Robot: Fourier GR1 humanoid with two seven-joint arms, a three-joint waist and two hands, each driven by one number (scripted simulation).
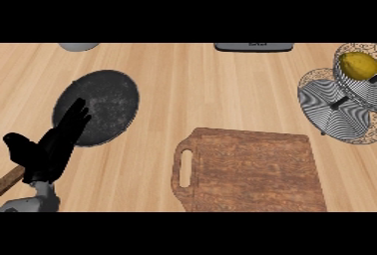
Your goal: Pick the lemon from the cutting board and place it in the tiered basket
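Head view: the lemon (pixel 358 65) sits in the top tier of the tiered basket (pixel 340 107) at the right edge, its long axis tilted, one end up-left, the other down-right.

The wooden counter (pixel 221 89) carries the cutting board (pixel 254 172), handle slot to the left, then a dark round pan (pixel 103 102). The left hand (pixel 50 149) rests at lower left, fingers straight and holding nothing, overlapping the pan's edge.

Kitchen, wooden counter (pixel 221 89), cutting board (pixel 254 172), dark pan (pixel 99 107), wire tiered basket (pixel 342 107)
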